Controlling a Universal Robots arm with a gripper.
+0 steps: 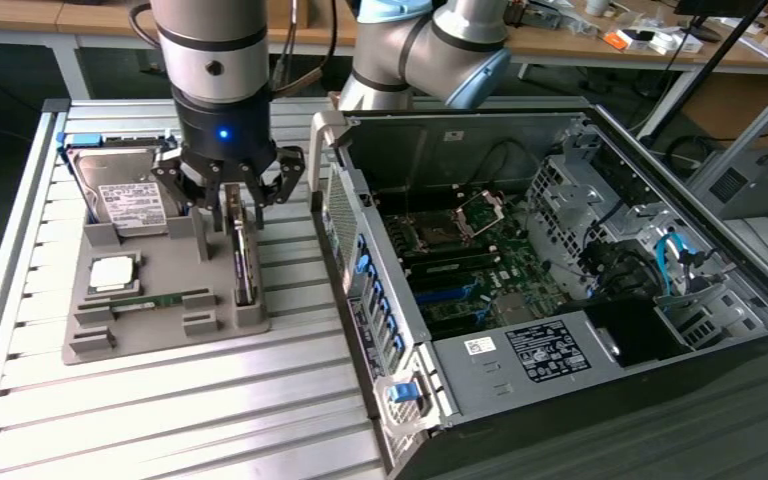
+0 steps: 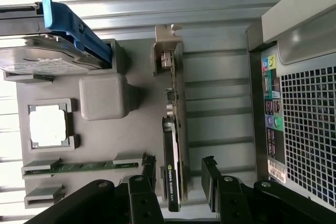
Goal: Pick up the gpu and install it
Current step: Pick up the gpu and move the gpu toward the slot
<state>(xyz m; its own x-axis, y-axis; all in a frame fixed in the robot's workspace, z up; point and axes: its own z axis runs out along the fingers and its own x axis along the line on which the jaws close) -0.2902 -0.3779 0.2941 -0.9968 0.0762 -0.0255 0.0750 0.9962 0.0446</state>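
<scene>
Hand (image 2: 178,165) spread open astride one gpu (image 2: 171,145) — one hard drive (image 2: 42,59), one memory stick (image 2: 79,167) beside it.

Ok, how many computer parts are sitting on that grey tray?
4: hard drive at the far end, CPU and memory stick nearer, gpu standing on edge under the gripper. Others may be hidden.

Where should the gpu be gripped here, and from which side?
Grip the gpu across its two flat faces near the upper long edge, coming straight down from above. It stands on edge in a slot of the gray tray, so its upper edge is free. The open gripper straddles it from above.
</scene>
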